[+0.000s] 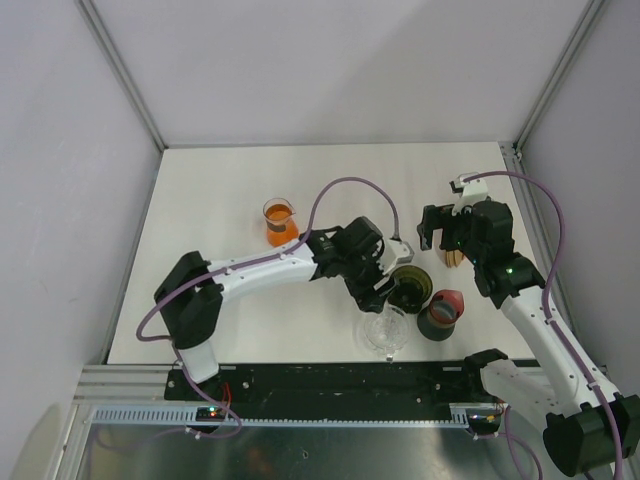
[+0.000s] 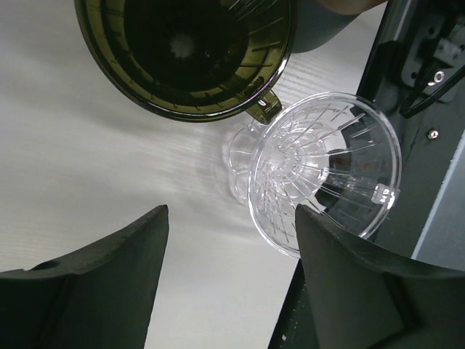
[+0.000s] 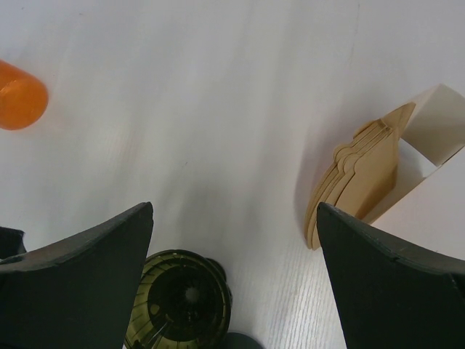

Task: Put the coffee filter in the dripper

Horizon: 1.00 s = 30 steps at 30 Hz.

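Right of centre in the right wrist view, brown coffee filters [image 3: 356,174] stand stacked in a white holder [image 3: 436,123]. Right gripper [image 3: 234,218] hangs over the table [image 3: 218,87], jaws spread wide, nothing held. Dark dripper [image 3: 182,298] sits at the lower edge. Left gripper [image 2: 231,225] is likewise spread and empty (clear dripper [image 2: 320,171] just beyond its fingertips, close beside the dark one).

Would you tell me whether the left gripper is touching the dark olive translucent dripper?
Apart. In the left wrist view, bare white table separates the dark olive translucent dripper from the open left gripper.
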### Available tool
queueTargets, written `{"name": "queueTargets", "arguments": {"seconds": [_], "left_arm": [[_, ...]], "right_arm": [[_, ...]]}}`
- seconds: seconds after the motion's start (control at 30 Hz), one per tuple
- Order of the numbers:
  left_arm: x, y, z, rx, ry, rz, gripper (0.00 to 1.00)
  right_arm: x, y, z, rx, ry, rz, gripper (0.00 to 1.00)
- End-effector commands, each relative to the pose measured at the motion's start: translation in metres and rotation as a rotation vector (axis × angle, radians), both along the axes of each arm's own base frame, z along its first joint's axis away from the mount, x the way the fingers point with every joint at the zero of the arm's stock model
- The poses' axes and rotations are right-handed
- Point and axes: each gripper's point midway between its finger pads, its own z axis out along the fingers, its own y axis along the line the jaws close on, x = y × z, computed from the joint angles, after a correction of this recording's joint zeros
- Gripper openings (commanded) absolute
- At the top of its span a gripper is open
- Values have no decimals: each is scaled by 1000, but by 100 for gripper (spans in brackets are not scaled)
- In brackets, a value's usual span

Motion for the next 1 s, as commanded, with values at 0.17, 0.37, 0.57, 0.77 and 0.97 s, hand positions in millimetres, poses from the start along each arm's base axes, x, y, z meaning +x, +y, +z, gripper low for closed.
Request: {"name": "queueTargets", "arguments": {"seconds": [0.17,0.37,0.57,0.77,0.97], "left_arm": [[-6,-3,-31,52,-44,-32,73],[-11,1,-49,91,-34,-51,58],[-12,2,-34,48,-57,-93,16],[3,24,-14,3,-48,-61,0],[45,58,28,-82,-56,58,0]], "right_arm": [[4,-1,25,16,-60,-8,99],[5,-1,26,17,-63,-9,99],[2,10,31,41,-77,55,99],[1,16,32,50,-80,85,99],[2,20,35,59,-92,101,99]]}}
